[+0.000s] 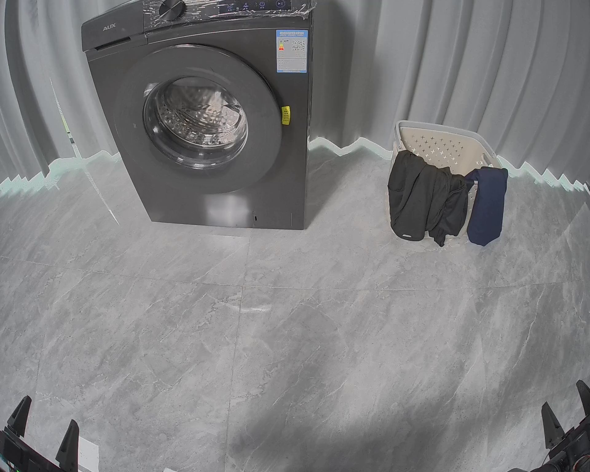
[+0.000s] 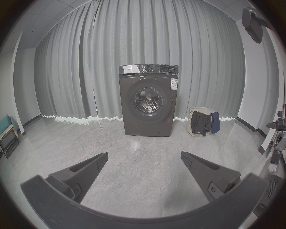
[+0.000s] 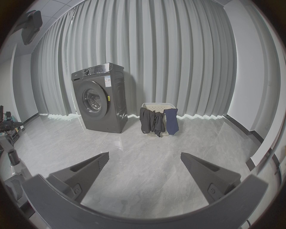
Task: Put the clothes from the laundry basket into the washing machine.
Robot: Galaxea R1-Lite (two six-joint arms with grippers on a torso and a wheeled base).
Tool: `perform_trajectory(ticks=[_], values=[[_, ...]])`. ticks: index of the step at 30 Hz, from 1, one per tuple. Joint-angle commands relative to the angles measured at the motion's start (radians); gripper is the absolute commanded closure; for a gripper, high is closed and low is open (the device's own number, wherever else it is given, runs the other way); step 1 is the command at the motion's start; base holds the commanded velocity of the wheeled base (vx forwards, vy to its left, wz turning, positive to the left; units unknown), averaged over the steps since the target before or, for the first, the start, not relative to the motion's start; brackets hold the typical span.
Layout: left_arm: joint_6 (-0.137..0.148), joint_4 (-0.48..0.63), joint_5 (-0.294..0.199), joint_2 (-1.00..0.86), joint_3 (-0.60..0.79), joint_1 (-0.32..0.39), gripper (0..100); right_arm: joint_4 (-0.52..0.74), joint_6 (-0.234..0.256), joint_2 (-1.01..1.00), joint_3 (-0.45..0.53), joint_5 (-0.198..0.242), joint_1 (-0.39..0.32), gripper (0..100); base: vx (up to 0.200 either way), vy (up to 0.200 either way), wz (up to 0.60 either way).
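Clothes [image 1: 430, 196] hung draped over the laundry basket [image 1: 439, 147] rim, right of the washing machine [image 1: 203, 117]; we held left gripper [image 2: 144, 153] and right gripper [image 3: 144, 153] well back, fingers spread wide, empty, ready for reaching.

All the print sits on the washing machine [image 1: 276, 184], in the upper left of the head view. A short brand word in pale capitals stands on the detergent drawer front [image 1: 114, 29], at the machine's top left corner. A blue-and-white label sticker [image 1: 291, 51] with coloured bars (its lines of print are too small to read) is stuck at the top right of the machine's front. A small yellow tag [image 1: 286, 115] sits just beside the right rim of the door [image 1: 195, 121], its marks illegible. On the control strip [image 1: 255, 5], at the frame's top edge, pale symbols glow, too small to make out.
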Motion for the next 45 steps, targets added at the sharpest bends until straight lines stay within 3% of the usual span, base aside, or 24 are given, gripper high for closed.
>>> perform_trajectory(ticks=[1, 11, 38, 45], values=[[-0.002, 0.001, 0.0, -0.017, 0.018, 0.0, 0, 0.0, 0.0, -0.009, 0.005, 0.002, 0.0, 0, 0.0, 0.0, 0.0], [-0.012, -0.001, 0.008, -0.017, 0.016, 0.0, 0, 0.0, 0.0, -0.009, 0.005, 0.004, 0.0, 0, 0.0, 0.0, 0.0], [-0.015, -0.001, 0.008, -0.017, 0.018, 0.0, 0, 0.0, -0.002, -0.009, 0.005, 0.005, 0.0, 0, 0.2, 0.0, 0.0], [-0.014, -0.001, 0.008, -0.017, 0.016, 0.0, 0, 0.0, -0.002, -0.009, 0.005, 0.005, 0.0, 0, 0.0, 0.0, 0.0]])
